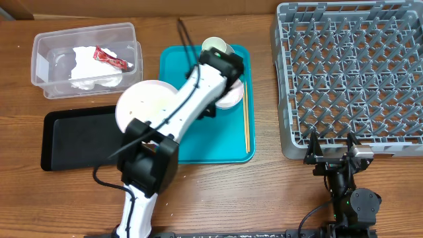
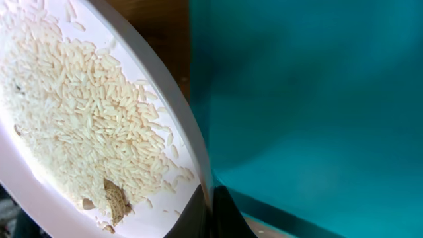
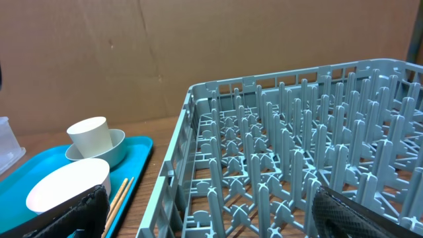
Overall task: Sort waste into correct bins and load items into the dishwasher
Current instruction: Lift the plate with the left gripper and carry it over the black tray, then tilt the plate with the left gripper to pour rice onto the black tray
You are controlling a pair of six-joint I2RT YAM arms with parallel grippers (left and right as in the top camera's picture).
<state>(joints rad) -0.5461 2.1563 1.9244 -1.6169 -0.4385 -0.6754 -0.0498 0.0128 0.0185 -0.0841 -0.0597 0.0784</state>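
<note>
L end effector [image 2: 206, 213] is clamped on the rim of the white plate [image 1: 142, 99], holding it w/ rice scraps [image 2: 73, 112] over the gap betw. teal tray [image 1: 211, 142] and black tray [image 1: 79, 135], prob. to tip them into that bin, while R end effector [image 1: 332, 147] sits wide open by the dish rack [image 1: 350, 73].

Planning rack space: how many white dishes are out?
3: plate in left gripper; cup in grey-green bowl at back of teal tray; bowl in front of them, partly hidden.
</note>
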